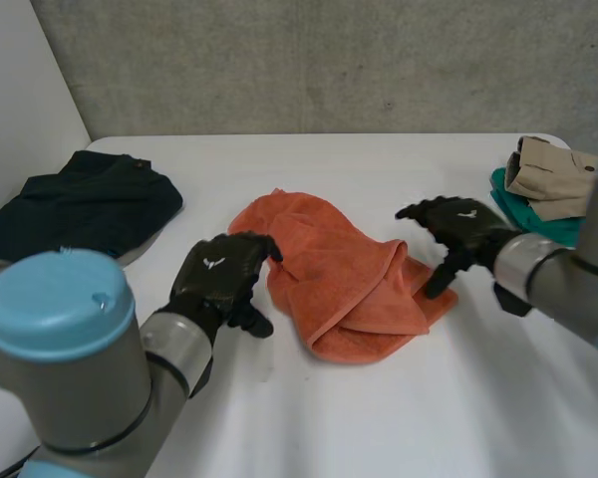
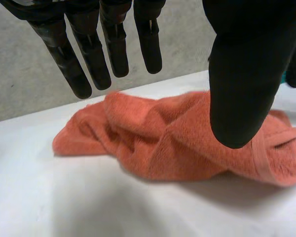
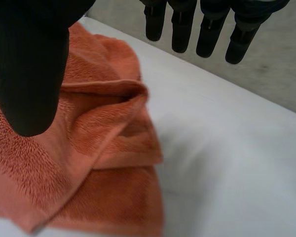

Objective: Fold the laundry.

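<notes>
Orange towel (image 1: 344,284) lies crumpled at middle of white table (image 1: 379,423), not yet spread. We have left hand (image 1: 219,281) just beside its left edge and right hand (image 1: 465,229) by its right edge. Both hands: fingers straight, thumbs apart, holding nothing. Step, we judge: approach for first grasp. Next move calls for finding two corners, pinching them, pulling towel flat. Dark garment (image 1: 80,204) and beige-and-teal pile (image 1: 548,179) lie at table's sides.

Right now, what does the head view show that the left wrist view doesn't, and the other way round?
Head view: dark clothes at the left of the table, a tan garment at its right. Left wrist view: the left hand from the palm side, fingers straight, holding nothing. Both: the left hand, and the orange towel crumpled on the table.
</notes>
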Controlling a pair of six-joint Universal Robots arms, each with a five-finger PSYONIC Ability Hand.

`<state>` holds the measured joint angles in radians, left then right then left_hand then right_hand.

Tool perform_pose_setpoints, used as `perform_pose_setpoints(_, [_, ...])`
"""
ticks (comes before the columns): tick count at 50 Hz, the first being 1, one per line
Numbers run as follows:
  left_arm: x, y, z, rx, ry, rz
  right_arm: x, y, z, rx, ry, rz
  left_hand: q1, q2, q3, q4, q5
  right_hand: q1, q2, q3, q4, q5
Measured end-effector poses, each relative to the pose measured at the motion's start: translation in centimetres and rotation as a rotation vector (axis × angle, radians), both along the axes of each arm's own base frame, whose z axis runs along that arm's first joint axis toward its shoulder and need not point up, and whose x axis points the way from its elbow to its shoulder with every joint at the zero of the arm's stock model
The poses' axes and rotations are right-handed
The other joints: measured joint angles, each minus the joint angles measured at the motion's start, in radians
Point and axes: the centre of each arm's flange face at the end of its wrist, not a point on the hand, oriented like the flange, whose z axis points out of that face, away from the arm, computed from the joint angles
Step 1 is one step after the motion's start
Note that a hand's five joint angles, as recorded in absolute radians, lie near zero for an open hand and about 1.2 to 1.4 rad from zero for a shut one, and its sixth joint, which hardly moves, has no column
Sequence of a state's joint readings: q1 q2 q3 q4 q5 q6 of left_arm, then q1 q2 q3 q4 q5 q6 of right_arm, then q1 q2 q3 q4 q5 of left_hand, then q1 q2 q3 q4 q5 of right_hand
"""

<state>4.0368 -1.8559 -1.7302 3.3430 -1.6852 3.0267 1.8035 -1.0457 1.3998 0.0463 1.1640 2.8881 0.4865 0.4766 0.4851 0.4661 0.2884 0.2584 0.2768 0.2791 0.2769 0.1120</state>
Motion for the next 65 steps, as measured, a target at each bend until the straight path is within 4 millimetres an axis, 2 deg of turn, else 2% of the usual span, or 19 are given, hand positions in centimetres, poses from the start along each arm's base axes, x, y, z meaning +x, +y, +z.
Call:
perform_pose_setpoints(8, [1.5,1.5,-2.1,0.075,-0.015,0.045,4.1,-1.7,-3.7,-0.080,0.023,0.098,0.000,0.002,0.001,0.003,0.004,0.205,0.173,0.183,0.178,0.175])
perform_pose_setpoints(12, [1.7,1.9,-2.8,0.126,0.013,0.057,5.0,-2.4,-4.6,-0.127,0.031,0.110,0.004,0.002,0.002,0.017,0.028,0.670,0.653,0.642,0.643,0.610])
perform_pose_setpoints(13, [1.7,1.9,-3.0,0.143,0.028,0.062,5.3,-2.6,-4.8,-0.148,0.031,0.115,0.004,0.003,0.002,0.019,0.029,0.855,0.851,0.835,0.837,0.813])
perform_pose_setpoints(20, [0.6,1.4,-4.2,0.202,0.087,0.066,5.7,-2.1,-3.7,-0.190,0.018,0.125,0.004,0.008,0.002,0.025,0.034,0.873,0.898,0.902,0.917,0.864])
perform_pose_setpoints(24, [-1.5,0.7,-5.0,0.214,0.110,0.038,5.2,-1.1,-1.5,-0.216,0.007,0.125,0.004,0.008,0.002,0.025,0.033,0.873,0.898,0.907,0.917,0.864])
perform_pose_setpoints(28, [-3.8,-0.1,-5.5,0.211,0.134,0.011,4.7,-0.3,-0.5,-0.223,0.006,0.122,0.002,0.008,0.001,0.023,0.031,0.873,0.898,0.907,0.918,0.864])
perform_pose_setpoints(32, [-6.2,-1.1,-6.1,0.209,0.178,-0.012,4.4,0.3,-0.2,-0.216,0.009,0.118,0.000,0.008,0.001,0.023,0.030,0.873,0.898,0.907,0.920,0.874])
perform_pose_setpoints(36, [-7.6,-1.8,-6.5,0.208,0.203,-0.017,4.2,0.5,-0.3,-0.209,0.012,0.113,0.057,0.069,0.053,0.077,0.082,0.873,0.898,0.907,0.920,0.878])
perform_pose_setpoints(37, [-8.3,-2.3,-6.9,0.209,0.212,-0.014,4.1,0.6,-0.3,-0.206,0.013,0.111,0.375,0.356,0.346,0.368,0.365,0.873,0.898,0.907,0.920,0.878])
perform_pose_setpoints(38, [-8.5,-2.6,-7.0,0.207,0.214,-0.010,4.0,0.6,-0.3,-0.206,0.014,0.110,0.421,0.398,0.366,0.389,0.386,0.873,0.898,0.907,0.921,0.878])
perform_pose_setpoints(39, [-8.7,-2.8,-7.1,0.206,0.216,-0.007,4.0,0.7,-0.3,-0.207,0.015,0.109,0.613,0.566,0.553,0.577,0.569,0.873,0.898,0.907,0.921,0.878])
perform_pose_setpoints(40, [-8.9,-3.0,-7.2,0.202,0.218,-0.001,4.0,0.7,-0.2,-0.208,0.016,0.109,0.667,0.668,0.653,0.678,0.659,0.873,0.898,0.909,0.921,0.878])
perform_pose_setpoints(43, [-9.1,-3.7,-7.0,0.184,0.223,0.019,3.9,0.9,0.1,-0.218,0.018,0.108,0.667,0.708,0.699,0.731,0.675,0.873,0.898,0.911,0.921,0.878])
perform_pose_setpoints(45, [-9.1,-4.3,-5.7,0.151,0.239,0.036,3.8,1.0,0.9,-0.237,0.015,0.106,0.667,0.709,0.699,0.731,0.675,0.873,0.898,0.911,0.921,0.878])
perform_pose_setpoints(49, [-8.4,-5.6,-0.7,0.036,0.287,0.069,3.6,1.3,3.5,-0.302,-0.001,0.100,0.667,0.715,0.700,0.731,0.675,0.873,0.903,0.911,0.921,0.878])
perform_pose_setpoints(55, [-5.0,-7.5,10.2,-0.251,0.319,0.116,2.6,2.2,10.4,-0.479,-0.052,0.072,0.667,0.718,0.703,0.731,0.675,0.873,0.903,0.911,0.921,0.878])
perform_pose_setpoints(58, [-3.7,-7.7,13.5,-0.360,0.296,0.124,2.2,2.9,13.0,-0.546,-0.072,0.062,0.667,0.718,0.703,0.731,0.675,0.873,0.903,0.911,0.921,0.878])
perform_pose_setpoints(60, [-2.4,-7.7,17.1,-0.496,0.254,0.118,1.7,4.0,16.2,-0.633,-0.102,0.051,0.667,0.718,0.703,0.731,0.675,0.873,0.903,0.911,0.922,0.878])
perform_pose_setpoints(65, [-2.3,-7.4,19.3,-0.604,0.205,0.060,1.2,5.2,19.0,-0.703,-0.129,0.041,0.667,0.719,0.703,0.731,0.676,0.873,0.903,0.912,0.922,0.888])
